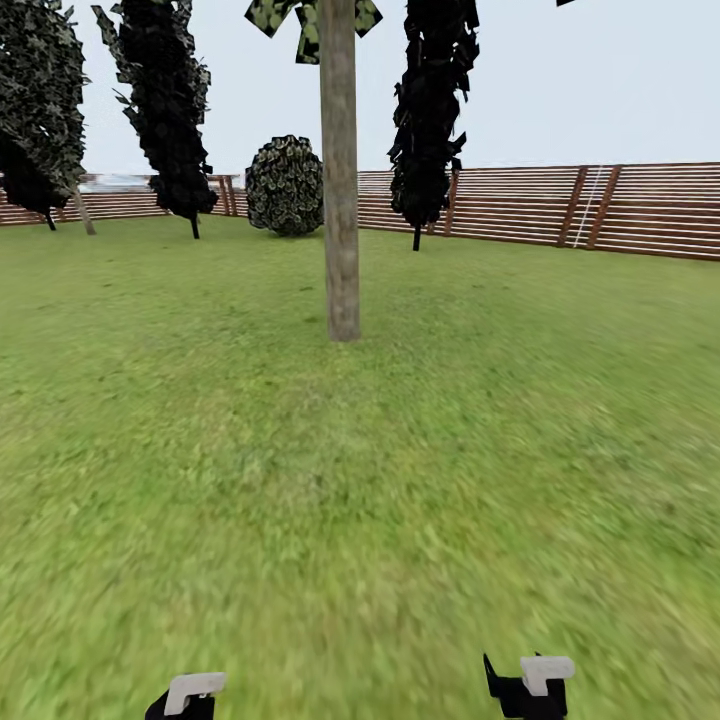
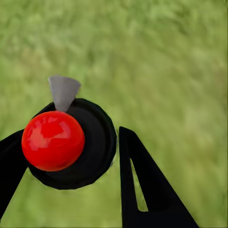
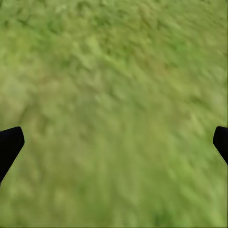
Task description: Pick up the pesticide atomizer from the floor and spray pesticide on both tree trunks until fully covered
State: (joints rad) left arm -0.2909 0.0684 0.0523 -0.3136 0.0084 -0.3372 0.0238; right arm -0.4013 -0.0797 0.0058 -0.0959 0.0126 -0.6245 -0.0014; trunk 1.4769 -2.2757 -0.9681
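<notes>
A tree trunk [image 1: 340, 200] of mottled grey-brown bark stands straight ahead on the lawn, a few metres off. No white specks show on its bark. In the left wrist view my left gripper [image 2: 69, 135] is shut on the pesticide atomizer [image 2: 71, 142], a black round body with a red ball top and a grey nozzle [image 2: 63, 91], above the grass. My right gripper [image 3: 114, 142] hangs open over bare grass, its black fingertips [image 3: 9, 145] at the picture's edges. In the head view both wrists show at the bottom edge, the left [image 1: 190, 695] and the right [image 1: 530, 685].
Grass lawn [image 1: 360, 480] stretches between me and the trunk. A brown slat fence [image 1: 560, 205] runs along the back. Dark thin-trunked trees [image 1: 165, 110] [image 1: 430, 110] and a round bush [image 1: 285, 185] stand near the fence.
</notes>
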